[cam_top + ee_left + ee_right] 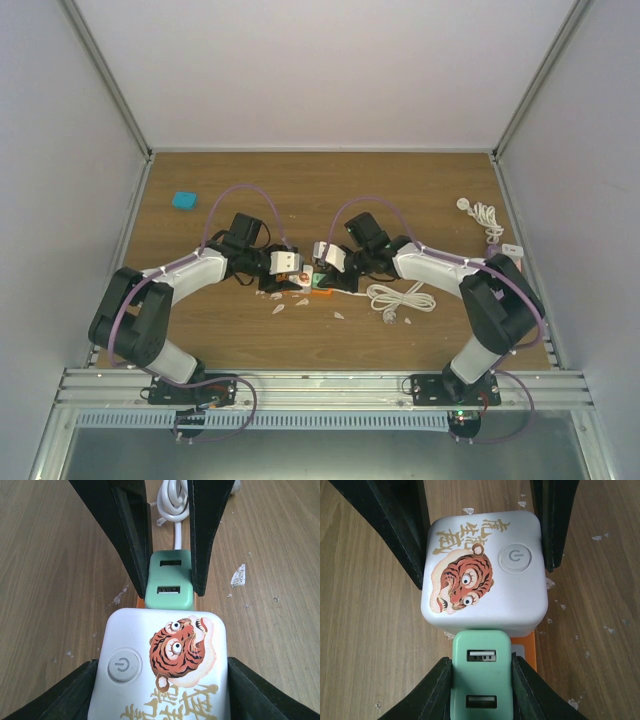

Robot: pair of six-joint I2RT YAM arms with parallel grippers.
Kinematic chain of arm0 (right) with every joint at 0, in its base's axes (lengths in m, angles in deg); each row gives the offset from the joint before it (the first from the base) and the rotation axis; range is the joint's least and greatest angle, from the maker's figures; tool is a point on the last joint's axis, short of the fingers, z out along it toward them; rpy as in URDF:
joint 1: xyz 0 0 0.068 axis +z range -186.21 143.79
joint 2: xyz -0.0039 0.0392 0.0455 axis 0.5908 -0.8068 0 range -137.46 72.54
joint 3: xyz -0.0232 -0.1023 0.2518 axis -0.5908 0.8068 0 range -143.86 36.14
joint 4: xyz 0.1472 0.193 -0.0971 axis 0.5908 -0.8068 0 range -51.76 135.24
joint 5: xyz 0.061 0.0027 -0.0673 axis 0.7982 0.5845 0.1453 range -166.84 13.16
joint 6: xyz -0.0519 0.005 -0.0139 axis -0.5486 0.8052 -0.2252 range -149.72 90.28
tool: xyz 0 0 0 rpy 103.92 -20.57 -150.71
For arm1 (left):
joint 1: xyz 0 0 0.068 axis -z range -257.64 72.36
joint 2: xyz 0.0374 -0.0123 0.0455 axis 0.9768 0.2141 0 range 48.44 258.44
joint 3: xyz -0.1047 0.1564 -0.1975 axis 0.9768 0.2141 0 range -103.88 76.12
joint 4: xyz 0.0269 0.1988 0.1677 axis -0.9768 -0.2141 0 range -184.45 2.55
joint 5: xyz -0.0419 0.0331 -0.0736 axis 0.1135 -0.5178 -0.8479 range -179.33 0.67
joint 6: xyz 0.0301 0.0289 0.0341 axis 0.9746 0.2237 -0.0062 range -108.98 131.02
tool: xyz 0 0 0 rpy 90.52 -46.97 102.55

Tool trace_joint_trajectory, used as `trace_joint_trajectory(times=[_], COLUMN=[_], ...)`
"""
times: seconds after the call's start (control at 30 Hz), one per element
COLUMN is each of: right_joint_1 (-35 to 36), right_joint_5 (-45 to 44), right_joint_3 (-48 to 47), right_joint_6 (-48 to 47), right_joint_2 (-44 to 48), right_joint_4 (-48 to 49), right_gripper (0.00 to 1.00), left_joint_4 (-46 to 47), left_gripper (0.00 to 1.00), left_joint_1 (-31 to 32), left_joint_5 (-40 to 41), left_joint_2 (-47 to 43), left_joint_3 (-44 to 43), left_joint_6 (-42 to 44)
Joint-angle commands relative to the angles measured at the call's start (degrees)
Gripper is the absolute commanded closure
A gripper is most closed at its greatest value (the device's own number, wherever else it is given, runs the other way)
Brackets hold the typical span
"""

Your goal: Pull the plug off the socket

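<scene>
The white socket (165,665) is being gripped by the left fingers (70,695) on the worktop (400,200). At its 3 o'clock from above, the green plug (481,672) is being squeezed by the right fingers (432,690).

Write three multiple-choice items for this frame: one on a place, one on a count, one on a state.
1. Where on the table is the blue object?
A. far left
B. near right
C. between the two grippers

2. How many USB ports show on the green plug?
A. one
B. two
C. four

3. How does the green plug stand to the white socket block?
A. butted against its side
B. lifted clear above it
C. lying well apart from it

Answers:
1 A: the top view shows it alone toward the far left corner.
2 B: two slots sit one behind the other on its top face.
3 A: no gap shows between plug and block, and the right gripper is shut on the plug.
</scene>
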Motion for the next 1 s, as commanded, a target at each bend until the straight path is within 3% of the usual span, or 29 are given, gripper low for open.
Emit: trace_joint_trajectory(times=[0.0, 0.47, 0.6, 0.97], right_joint_1=[-0.35, -4.46, -6.98, -14.10], right_joint_5=[2.60, 6.12, 6.97, 12.28], right_joint_3=[-2.53, -3.01, -3.17, -5.74], right_joint_6=[0.45, 1.81, 2.77, 8.18], right_joint_2=[1.88, 6.38, 8.32, 11.09], right_joint_4=[1.51, -1.94, -2.56, -2.87], right_gripper=[0.91, 0.91, 0.91, 0.90], left_joint_4=[-2.27, -1.70, -1.55, -0.32], left_gripper=[0.70, 0.69, 0.60, 0.12], left_joint_1=[1.14, 1.23, 1.25, 1.10], left_joint_5=[6.33, 7.05, 6.26, 3.78], left_joint_2=[1.87, 2.74, 1.99, -2.80], left_joint_3=[2.91, 2.97, 2.74, -0.20], left_joint_6=[1.92, 1.10, 0.04, -5.50])
